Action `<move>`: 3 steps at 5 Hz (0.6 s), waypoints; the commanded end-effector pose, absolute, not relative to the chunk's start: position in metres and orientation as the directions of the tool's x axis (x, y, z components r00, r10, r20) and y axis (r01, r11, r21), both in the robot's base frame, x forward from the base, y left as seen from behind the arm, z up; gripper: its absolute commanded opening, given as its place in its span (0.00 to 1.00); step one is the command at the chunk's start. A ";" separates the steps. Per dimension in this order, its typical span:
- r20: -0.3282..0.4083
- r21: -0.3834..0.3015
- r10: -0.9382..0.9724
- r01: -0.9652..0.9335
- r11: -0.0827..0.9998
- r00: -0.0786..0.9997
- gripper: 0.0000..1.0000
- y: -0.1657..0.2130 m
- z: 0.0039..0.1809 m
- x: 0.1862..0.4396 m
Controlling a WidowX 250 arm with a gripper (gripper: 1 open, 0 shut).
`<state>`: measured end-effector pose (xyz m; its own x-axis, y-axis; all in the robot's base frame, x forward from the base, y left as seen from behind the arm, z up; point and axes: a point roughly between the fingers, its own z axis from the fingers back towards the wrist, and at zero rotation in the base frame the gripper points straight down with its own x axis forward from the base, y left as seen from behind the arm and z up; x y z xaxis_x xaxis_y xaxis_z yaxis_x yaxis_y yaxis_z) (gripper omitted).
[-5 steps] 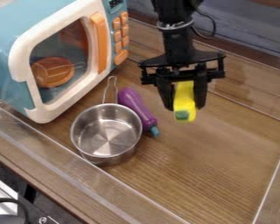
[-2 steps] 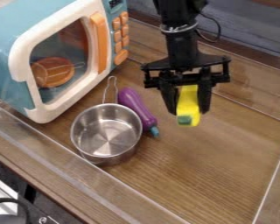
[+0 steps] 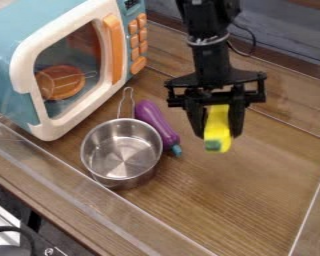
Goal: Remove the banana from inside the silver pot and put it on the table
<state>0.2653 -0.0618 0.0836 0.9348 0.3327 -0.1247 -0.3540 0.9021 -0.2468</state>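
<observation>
- Blue-and-cream toy microwave (image 3: 59, 58) — orange buttons, door facing the pot.
- Round silver metal pot (image 3: 121, 150), upright on the brown wood-grain table (image 3: 243, 205).
- Purple toy eggplant (image 3: 156, 124) just beside it.
- Black gripper (image 3: 218, 103) grasping the curved yellow plastic banana (image 3: 218, 127), green tip down.

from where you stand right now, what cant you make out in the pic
- upper end of the banana: behind the hand in the camera view
- whether the banana touches the table: one angle, can't tell
- far end of the arm: cut off by the top edge
- back of the toy microwave: cut off by the left edge
</observation>
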 end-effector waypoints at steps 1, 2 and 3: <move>-0.066 -0.275 0.320 -0.325 0.905 0.945 0.00 -0.065 0.097 0.267; -0.066 -0.277 0.309 -0.315 0.908 0.949 0.00 -0.067 0.095 0.266; -0.066 -0.277 0.305 -0.311 0.909 0.950 0.00 -0.069 0.093 0.265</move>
<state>0.2628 -0.0658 0.0788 0.9426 0.3139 -0.1139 -0.3331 0.9078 -0.2547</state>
